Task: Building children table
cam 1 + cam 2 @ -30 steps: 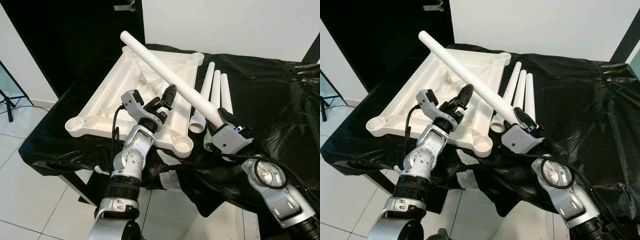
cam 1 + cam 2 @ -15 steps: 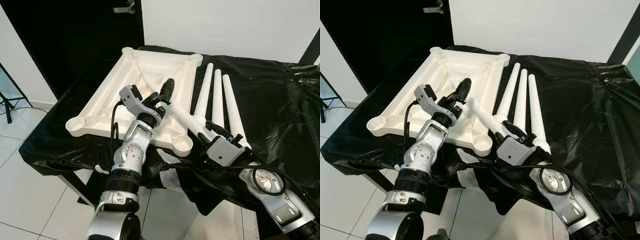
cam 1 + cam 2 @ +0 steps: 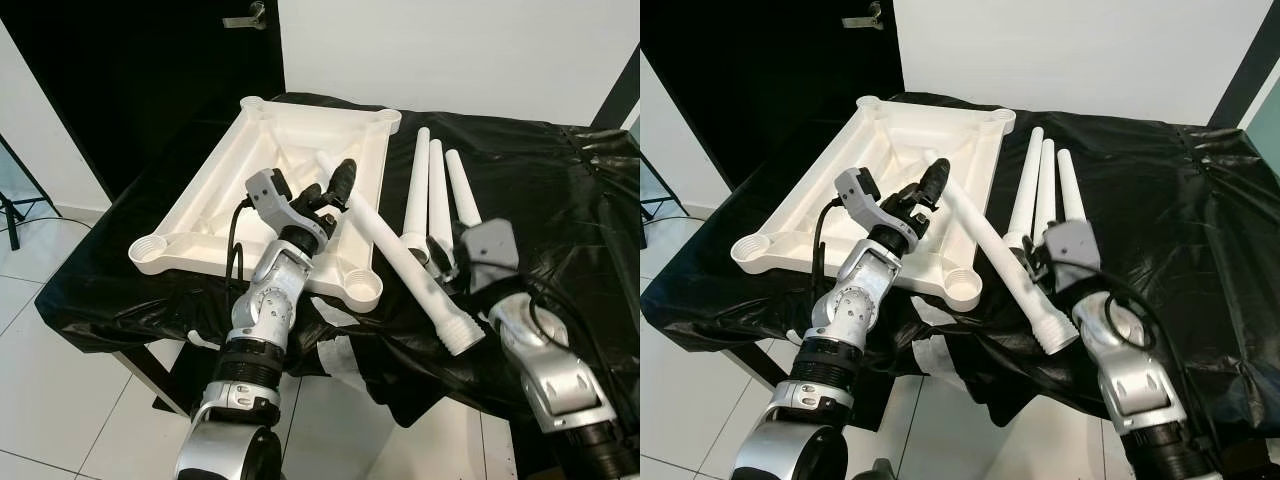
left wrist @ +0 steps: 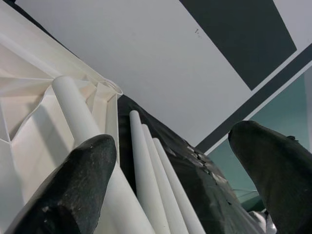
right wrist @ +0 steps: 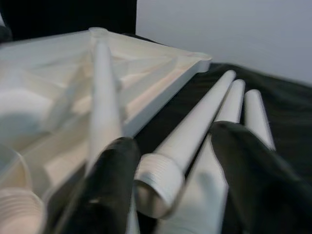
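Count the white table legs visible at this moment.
4. One leg lies diagonally across the tabletop's edge, beside the right gripper; three legs lie side by side on the black cover.

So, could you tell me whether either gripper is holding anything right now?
Nothing is held: the left gripper and right gripper are both open, and the leg lies loose across the tabletop.

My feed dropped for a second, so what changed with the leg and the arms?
The right gripper swung the raised table leg down and let it go; it now lies across the tabletop's rim, threaded end off the table edge. The left gripper stays open over the upturned tabletop. The three other legs have shifted a little.
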{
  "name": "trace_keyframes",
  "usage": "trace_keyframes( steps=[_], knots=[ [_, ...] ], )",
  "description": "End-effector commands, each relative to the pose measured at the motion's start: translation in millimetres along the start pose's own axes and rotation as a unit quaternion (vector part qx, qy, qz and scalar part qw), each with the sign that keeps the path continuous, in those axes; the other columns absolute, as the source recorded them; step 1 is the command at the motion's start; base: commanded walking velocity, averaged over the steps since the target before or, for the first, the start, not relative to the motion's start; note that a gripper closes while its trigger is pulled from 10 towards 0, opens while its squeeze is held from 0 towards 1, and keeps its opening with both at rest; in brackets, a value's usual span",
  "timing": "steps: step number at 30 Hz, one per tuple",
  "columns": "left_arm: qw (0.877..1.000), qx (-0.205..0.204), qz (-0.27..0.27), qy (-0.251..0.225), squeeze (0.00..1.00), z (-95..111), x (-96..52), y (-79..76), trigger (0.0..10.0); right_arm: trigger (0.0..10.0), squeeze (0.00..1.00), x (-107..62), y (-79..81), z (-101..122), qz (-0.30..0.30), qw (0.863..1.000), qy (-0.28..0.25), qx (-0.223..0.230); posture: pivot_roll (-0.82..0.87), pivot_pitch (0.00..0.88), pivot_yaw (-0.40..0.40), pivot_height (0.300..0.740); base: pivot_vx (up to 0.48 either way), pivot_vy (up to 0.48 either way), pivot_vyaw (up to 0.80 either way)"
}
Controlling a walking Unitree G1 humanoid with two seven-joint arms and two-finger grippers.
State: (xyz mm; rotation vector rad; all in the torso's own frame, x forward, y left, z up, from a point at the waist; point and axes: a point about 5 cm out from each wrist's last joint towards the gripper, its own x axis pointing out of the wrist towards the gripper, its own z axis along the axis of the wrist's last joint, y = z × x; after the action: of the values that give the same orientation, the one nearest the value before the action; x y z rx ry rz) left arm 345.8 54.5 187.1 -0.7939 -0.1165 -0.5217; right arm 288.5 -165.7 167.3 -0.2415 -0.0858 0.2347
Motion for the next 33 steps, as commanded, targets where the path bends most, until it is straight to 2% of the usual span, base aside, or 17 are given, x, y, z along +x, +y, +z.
trace_keyframes(
  steps=[1, 4, 5, 6, 9, 10, 11, 12, 15, 16, 18, 20, 23, 27, 28, 32, 33],
  knots=[
    [0.998, 0.005, -0.055, 0.003, 0.0, -4, 4.2, -11.8, 10.0, 10.0, 1.0, 0.8, -0.8, 3, 0.008, 0.999, 0.003, 0.033, 0.17, 0.0, 0.01, 0.74, 0.0, 0.0, 0.0],
    [0.998, 0.01, -0.056, 0.003, 0.0, -4, 3.9, -13.3, 10.0, 10.0, 1.0, 1.7, 5.9, 5, 0.041, 0.996, 0.017, 0.073, 0.17, 0.0, 0.005, 0.74, 0.0, 0.0, 0.0],
    [0.998, 0.01, -0.056, 0.003, 0.0, -4, 3.9, -13.3, 10.0, 10.0, 1.0, 1.7, 5.9, 5, 0.041, 0.996, 0.017, 0.073, 0.17, 0.0, 0.005, 0.74, 0.0, 0.0, 0.0],
    [0.998, 0.015, -0.056, 0.003, 0.0, -4, 3.7, -13.7, 10.0, 10.0, 0.95, 1.0, 10.5, 5, 0.065, 0.994, 0.033, 0.084, 0.17, 0.0, 0.003, 0.74, 0.0, 0.0, 0.0],
    [0.998, 0.015, -0.056, 0.003, 0.0, -4, 3.7, -13.7, 10.0, 10.0, 0.95, 1.0, 10.5, 5, 0.065, 0.994, 0.033, 0.084, 0.17, 0.0, 0.003, 0.74, 0.0, 0.0, 0.0],
    [0.998, 0.018, -0.056, 0.003, 0.0, -4, 3.6, -14.1, 10.0, 10.0, 0.07, -0.5, 14.6, 4, 0.088, 0.99, 0.05, 0.096, 0.17, 0.0, 0.0, 0.74, 0.0, 0.0, 0.0],
    [0.998, 0.018, -0.056, 0.003, 0.0, -4, 3.6, -14.1, 10.0, 10.0, 0.07, -0.5, 14.6, 4, 0.088, 0.99, 0.05, 0.096, 0.17, 0.0, 0.0, 0.74, 0.0, 0.0, 0.0],
    [0.998, 0.022, -0.056, 0.003, 0.0, -4, 3.4, -14.5, 10.0, 10.0, 0.24, -2.9, 17.6, 1, 0.112, 0.985, 0.079, 0.107, 0.17, 0.0, -0.003, 0.74, 0.0, 0.0, 0.0],
    [0.998, 0.026, -0.056, 0.002, 0.0, -5, 3.2, -14.8, 10.0, 10.0, 0.24, -5.9, 19.8, -3, 0.133, 0.977, 0.114, 0.118, 0.17, 0.0, -0.003, 0.74, 0.0, 0.0, 0.0],
    [0.998, 0.027, -0.056, 0.003, 0.0, -5, 2.8, -15.0, 10.0, 10.0, 0.0, -6.5, 16.5, -8, 0.125, 0.974, 0.15, 0.115, 0.17, 0.0, -0.004, 0.74, 0.0, 0.0, 0.0],
    [0.998, 0.027, -0.056, 0.003, 0.0, -5, 2.8, -15.0, 10.0, 10.0, 0.0, -6.5, 16.5, -8, 0.125, 0.974, 0.15, 0.115, 0.17, 0.0, -0.004, 0.74, 0.0, 0.0, 0.0],
    [0.998, 0.027, -0.056, 0.006, 0.0, -7, 2.2, -15.5, 10.0, 10.0, 0.0, -7.0, 7.0, -17, 0.094, 0.967, 0.207, 0.115, 0.17, 0.0, -0.006, 0.74, 0.0, 0.0, 0.0],
    [0.998, 0.027, -0.056, 0.006, 0.0, -7, 2.2, -15.5, 10.0, 10.0, 0.0, -7.0, 7.0, -17, 0.094, 0.967, 0.207, 0.115, 0.17, 0.0, -0.006, 0.74, 0.0, 0.0, 0.0],
    [0.998, 0.027, -0.056, 0.008, 0.0, -9, 2.0, -16.2, 10.0, 10.0, 0.0, -7.8, -6.0, -22, 0.061, 0.958, 0.254, 0.12, 0.17, 0.0, -0.01, 0.74, 0.0, 0.0, 0.0],
    [0.998, 0.027, -0.056, 0.009, 0.0, -10, 2.1, -16.4, 10.0, 10.0, 0.0, -8.7, -14.0, -27, 0.043, 0.953, 0.276, 0.119, 0.17, 0.0, -0.012, 0.74, 0.0, 0.0, 0.0],
    [0.998, 0.028, -0.056, 0.01, 0.0, -11, 2.3, -16.6, 10.0, 10.0, 0.0, -9.9, -19.5, -32, 0.03, 0.948, 0.295, 0.119, 0.17, 0.0, -0.015, 0.74, 0.0, 0.0, 0.0],
    [0.998, 0.028, -0.056, 0.011, 0.0, -12, 2.4, -16.5, 10.0, 10.0, 0.0, -11.6, -21.3, -38, 0.029, 0.94, 0.314, 0.129, 0.17, 0.0, -0.017, 0.74, 0.0, 0.0, 0.0]
  ],
)
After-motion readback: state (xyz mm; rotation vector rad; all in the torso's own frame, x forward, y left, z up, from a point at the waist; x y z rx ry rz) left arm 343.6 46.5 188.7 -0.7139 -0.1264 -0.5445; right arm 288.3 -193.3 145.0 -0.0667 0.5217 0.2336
